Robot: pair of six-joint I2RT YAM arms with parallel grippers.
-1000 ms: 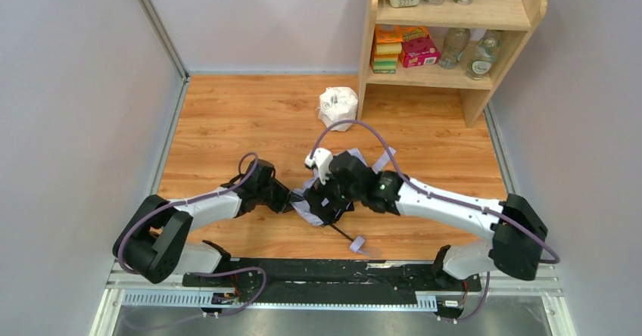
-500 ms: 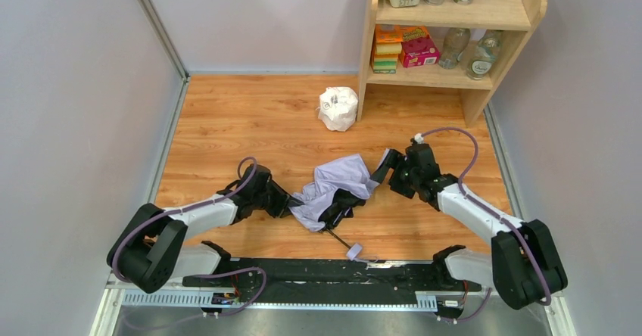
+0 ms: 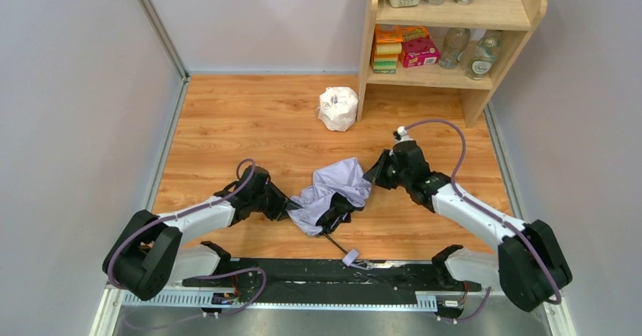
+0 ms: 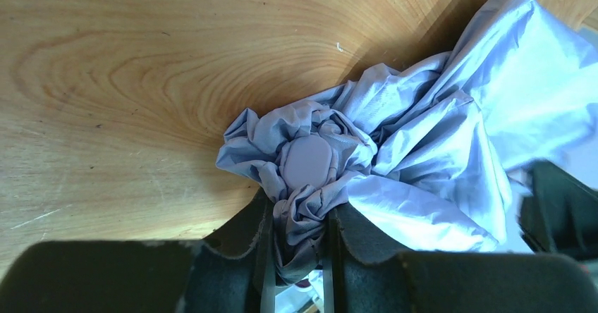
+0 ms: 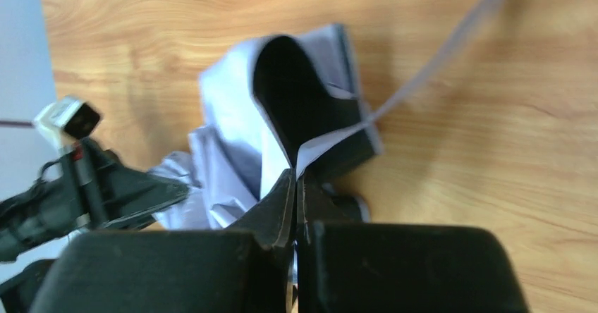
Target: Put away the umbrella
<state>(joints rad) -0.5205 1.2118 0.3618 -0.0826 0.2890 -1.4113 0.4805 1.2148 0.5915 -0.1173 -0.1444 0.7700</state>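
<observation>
Both grippers are clamped on the umbrella [image 3: 333, 188], which lies crumpled on the wooden table [image 3: 227, 124] between the two arms, nearer the front edge than the back. Left gripper [image 3: 286, 209] has its jaws drawn in tight on a twisted wad of lavender canopy at the umbrella's left end. Right gripper [image 3: 371, 178] has its jaws all but touching, nipping a thin edge of cloth at the upper right of the canopy.

Plain grey walls close in the table on the left, back and right. A wooden shelf unit [image 3: 530, 10] stands in the far right corner, loaded with tubs, boxes and bottles. A white wrapped lump [image 3: 338, 107] sits just beside its left post, well apart from the umbrella.

Only the overhead view shows the thin black shaft [image 3: 337, 243] running out toward the front edge to the small lavender handle [image 3: 350, 258]. The left wrist view alone shows a rounded lavender cap [image 4: 307, 161] in the gathered folds just beyond the left gripper [image 4: 296, 218]. The right wrist view shows the black underside [image 5: 289, 94] gaping open above the right gripper [image 5: 296, 186].
</observation>
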